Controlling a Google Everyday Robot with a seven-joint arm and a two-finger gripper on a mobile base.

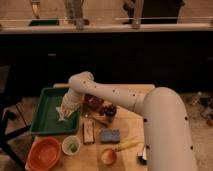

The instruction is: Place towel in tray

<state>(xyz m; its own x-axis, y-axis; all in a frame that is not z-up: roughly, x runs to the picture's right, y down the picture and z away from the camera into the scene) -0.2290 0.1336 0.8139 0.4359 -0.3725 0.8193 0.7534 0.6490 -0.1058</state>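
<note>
The green tray (44, 116) lies at the left of the wooden table. My white arm reaches from the right across the table. Its gripper (63, 112) hangs over the right part of the tray, about a hand's width above the tray floor. A pale shape at the gripper's tip (60, 115) is the towel. No other towel shows on the table.
In front of the tray stand an orange bowl (44, 153) and a small white bowl (71, 145). A brown bar (88, 131), a blue sponge (110, 135), a yellow item (127, 145) and dark red items (102, 106) lie to the right. A dark counter stands behind.
</note>
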